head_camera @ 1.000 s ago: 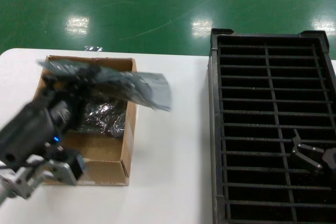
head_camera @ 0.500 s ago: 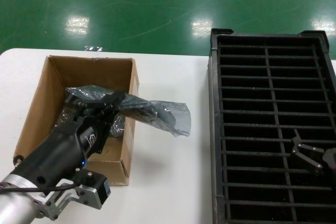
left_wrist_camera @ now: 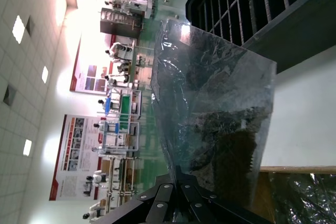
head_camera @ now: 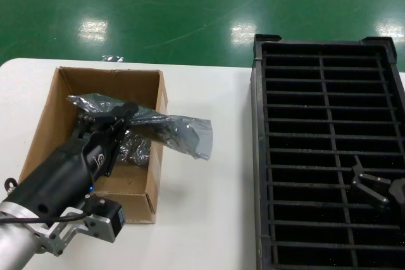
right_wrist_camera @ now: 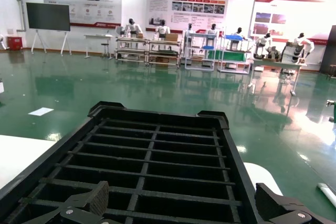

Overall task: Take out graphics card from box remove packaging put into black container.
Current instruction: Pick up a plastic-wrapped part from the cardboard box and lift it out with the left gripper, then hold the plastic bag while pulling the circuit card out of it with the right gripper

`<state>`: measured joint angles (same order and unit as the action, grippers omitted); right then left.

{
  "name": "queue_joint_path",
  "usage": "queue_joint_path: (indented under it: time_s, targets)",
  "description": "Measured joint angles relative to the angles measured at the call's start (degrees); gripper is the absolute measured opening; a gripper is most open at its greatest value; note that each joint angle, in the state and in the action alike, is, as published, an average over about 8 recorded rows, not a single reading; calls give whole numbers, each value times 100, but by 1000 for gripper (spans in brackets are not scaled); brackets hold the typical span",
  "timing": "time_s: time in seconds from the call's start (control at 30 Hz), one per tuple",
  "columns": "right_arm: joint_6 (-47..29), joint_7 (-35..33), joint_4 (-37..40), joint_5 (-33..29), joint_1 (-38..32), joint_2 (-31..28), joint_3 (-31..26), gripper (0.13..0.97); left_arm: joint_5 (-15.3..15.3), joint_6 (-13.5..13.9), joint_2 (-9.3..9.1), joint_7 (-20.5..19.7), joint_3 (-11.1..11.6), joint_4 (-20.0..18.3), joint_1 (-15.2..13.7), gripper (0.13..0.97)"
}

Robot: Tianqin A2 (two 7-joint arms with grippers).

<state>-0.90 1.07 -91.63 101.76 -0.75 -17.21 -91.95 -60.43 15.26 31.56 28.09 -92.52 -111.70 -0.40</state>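
From the head camera you look forward and down, with the box (head_camera: 95, 140) left of the black container (head_camera: 329, 150) and green floor beyond. Your left wrist camera sits close behind the packaging (left_wrist_camera: 210, 114), looking past it toward the black container (left_wrist_camera: 252, 9). Your right wrist camera hovers low over that container (right_wrist_camera: 152, 166), facing the hall. All three views share it.

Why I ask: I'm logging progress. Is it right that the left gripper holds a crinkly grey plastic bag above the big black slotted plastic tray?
Not quite. In the head view the left gripper holds the crinkly grey plastic bag above the brown cardboard box, not the big black slotted plastic tray, which stands apart toward the robot's right.
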Motion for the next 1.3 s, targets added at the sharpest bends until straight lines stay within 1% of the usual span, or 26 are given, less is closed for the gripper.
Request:
queue_joint_path:
  time_s: [0.17, 0.57, 0.7, 0.8, 1.0, 1.17, 1.3]
  targets:
    - [0, 0, 0, 0, 0, 0, 0, 966, -2, 10, -28, -25, 24, -2, -5, 139]
    - [0, 0, 0, 0, 0, 0, 0, 966, -2, 10, -31, -27, 26, -3, -5, 139]
    - [134, -9, -28, 69, -24, -47, -101, 966, -2, 10, -31, -27, 26, -3, -5, 139]
    - [370, -75, -98, 204, -73, -114, -290, 966, -2, 10, -31, -27, 26, -3, -5, 139]
    - [755, -323, -269, 516, -252, -224, -879, 966, -2, 10, -31, -27, 26, -3, -5, 139]
    - [807, -508, -298, 663, -453, -257, -1413, 966, -2, 10, -31, -28, 26, -3, -5, 139]
    - [693, -585, -239, 635, -607, -205, -1672, 966, -2, 10, -31, -28, 26, -3, -5, 139]
